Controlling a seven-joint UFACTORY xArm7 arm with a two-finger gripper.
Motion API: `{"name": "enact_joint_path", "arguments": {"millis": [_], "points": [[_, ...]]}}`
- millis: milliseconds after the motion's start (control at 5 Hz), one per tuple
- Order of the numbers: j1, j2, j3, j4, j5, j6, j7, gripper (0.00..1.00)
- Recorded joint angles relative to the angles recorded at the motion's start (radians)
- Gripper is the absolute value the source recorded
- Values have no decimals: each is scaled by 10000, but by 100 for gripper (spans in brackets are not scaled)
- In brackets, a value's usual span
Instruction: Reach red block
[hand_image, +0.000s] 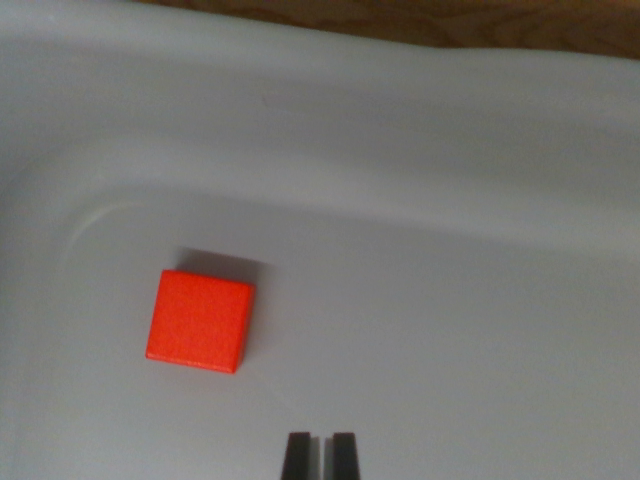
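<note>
A red block, square from above, lies flat on the floor of a pale grey bin, left of centre in the wrist view. My gripper shows at the bottom edge as two dark fingertips with only a thin slit between them, so it is shut and holds nothing. The block sits up and to the wrist view's left of the fingertips, apart from them.
The bin's curved wall rises along the top and left of the view. Beyond its rim a strip of brown wooden surface shows at the top. Bare bin floor stretches to the right of the block.
</note>
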Motion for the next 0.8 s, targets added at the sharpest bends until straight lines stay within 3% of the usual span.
{"name": "enact_joint_path", "arguments": {"millis": [200,400,600,800], "points": [[107,405,53,-59,-62,-463,30,0],[107,405,53,-59,-62,-463,30,0],[210,796,103,-115,-121,-909,60,0],[210,796,103,-115,-121,-909,60,0]]}}
